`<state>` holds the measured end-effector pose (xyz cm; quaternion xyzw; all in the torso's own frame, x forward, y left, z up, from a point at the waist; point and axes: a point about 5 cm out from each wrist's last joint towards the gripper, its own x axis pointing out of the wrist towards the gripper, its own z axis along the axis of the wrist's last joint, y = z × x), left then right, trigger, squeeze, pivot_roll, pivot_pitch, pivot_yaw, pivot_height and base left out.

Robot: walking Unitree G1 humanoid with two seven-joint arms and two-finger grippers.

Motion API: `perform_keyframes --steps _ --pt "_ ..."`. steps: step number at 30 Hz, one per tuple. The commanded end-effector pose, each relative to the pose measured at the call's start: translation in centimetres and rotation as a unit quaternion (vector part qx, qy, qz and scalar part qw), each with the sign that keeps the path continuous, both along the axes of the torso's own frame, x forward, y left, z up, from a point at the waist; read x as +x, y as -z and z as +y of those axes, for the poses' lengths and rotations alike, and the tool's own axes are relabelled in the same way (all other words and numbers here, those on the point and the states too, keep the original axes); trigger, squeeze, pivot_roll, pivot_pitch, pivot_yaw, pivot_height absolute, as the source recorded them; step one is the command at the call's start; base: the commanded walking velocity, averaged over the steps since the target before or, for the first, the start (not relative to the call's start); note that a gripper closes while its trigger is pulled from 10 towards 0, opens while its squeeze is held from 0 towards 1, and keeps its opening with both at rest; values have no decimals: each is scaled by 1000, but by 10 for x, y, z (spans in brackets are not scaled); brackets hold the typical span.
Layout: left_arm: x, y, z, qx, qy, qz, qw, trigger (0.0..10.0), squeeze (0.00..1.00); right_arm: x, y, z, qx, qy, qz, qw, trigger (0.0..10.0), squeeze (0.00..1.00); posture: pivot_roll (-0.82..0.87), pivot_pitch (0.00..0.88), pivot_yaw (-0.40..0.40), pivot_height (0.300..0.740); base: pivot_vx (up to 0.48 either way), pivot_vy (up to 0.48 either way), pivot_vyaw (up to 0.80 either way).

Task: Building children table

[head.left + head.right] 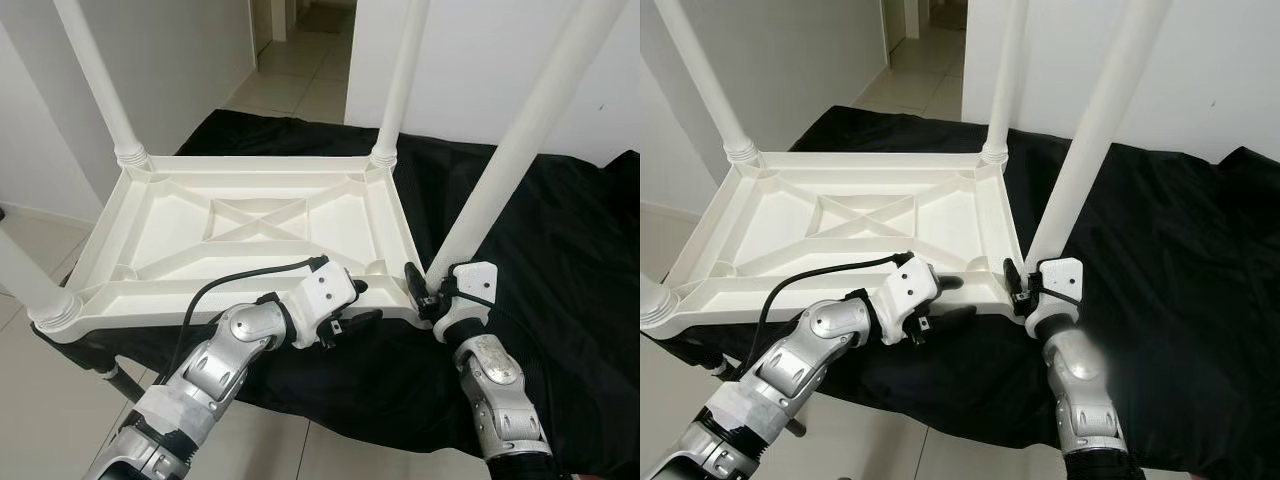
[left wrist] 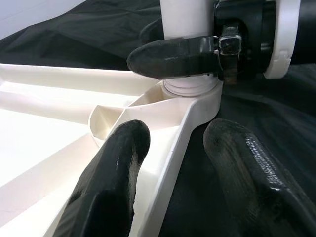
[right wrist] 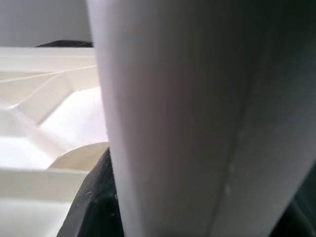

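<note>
Four legs stand up from the upturned tabletop (image 1: 250, 225) at frame centre. I have my right gripper (image 1: 428, 290) clamped on the near-right leg (image 1: 500, 170) just above its socket; left gripper (image 2: 177, 163) straddles the rim, spread. Light, stiff, slick plastic, I reckon; grip low.

No text, label, brand, number or sign can be read anywhere in these pictures. The white plastic table (image 1: 250, 225) lying upside down shows only plain moulded ribs, its legs (image 1: 520, 130) are bare white, the black cloth (image 1: 560, 260) beneath carries no print, and the white housings on the robot's wrists (image 1: 330, 290) bear no readable marking.
</note>
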<state>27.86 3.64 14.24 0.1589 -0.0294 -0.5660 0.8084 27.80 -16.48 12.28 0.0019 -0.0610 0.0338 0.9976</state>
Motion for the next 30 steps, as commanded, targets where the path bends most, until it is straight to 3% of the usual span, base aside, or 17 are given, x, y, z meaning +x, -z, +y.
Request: perform_keyframes --steps 1,6,16,17,22,29,30 --pt "-5 2 -1 7 32 9 999 10000 0 -6 15 3 9 40 40 998 10000 0 -46 52 1 740 0 0 0" --pt "-4 1 -2 8 33 7 999 10000 0 -5 17 14 35 102 47 993 10000 0 -41 52 5 740 0 0 0" --pt "-3 0 0 10 29 4 1000 10000 0 -3 12 19 29 108 45 993 10000 0 -25 45 -3 740 0 0 0" --pt "-3 0 0 9 28 4 1000 10000 0 -3 11 18 29 108 44 993 10000 1000 -26 45 -3 740 0 0 0" --pt "-2 0 -1 8 27 4 1000 10000 0 -2 7 15 26 95 31 995 10000 1000 -28 42 -5 740 0 0 0" --pt "-2 0 -3 7 29 3 1000 10000 0 3 -2 0 0 25 -3 1000 10000 1000 -29 36 -6 740 0 0 0" --pt "-2 0 -3 7 29 3 1000 10000 0 3 -1 -3 -8 2 -1 1000 10000 27 -29 34 -5 740 0 0 0"
